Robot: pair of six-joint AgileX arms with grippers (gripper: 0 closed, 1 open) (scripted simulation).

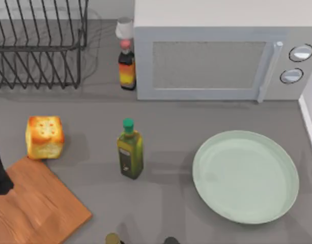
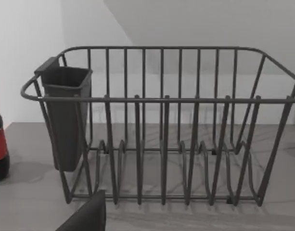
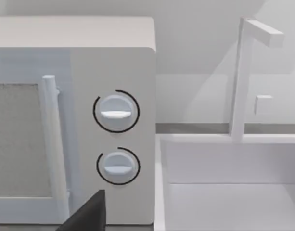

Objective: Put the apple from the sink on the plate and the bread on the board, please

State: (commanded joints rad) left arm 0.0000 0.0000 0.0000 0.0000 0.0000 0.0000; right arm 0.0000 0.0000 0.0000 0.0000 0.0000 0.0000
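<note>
Nearest you, the flat orange-brown wooden board fills the table's left corner; the golden toasted bread cube sits just beyond it, touching its far edge. At right lies the large pale green round plate. A green-capped oil bottle stands between. Farther back stand the dark wire dish rack and white microwave. Both grippers are empty.

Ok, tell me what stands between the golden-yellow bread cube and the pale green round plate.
In the top view, a green-capped olive oil bottle stands upright on the grey counter between the bread and the plate, touching neither.
</note>
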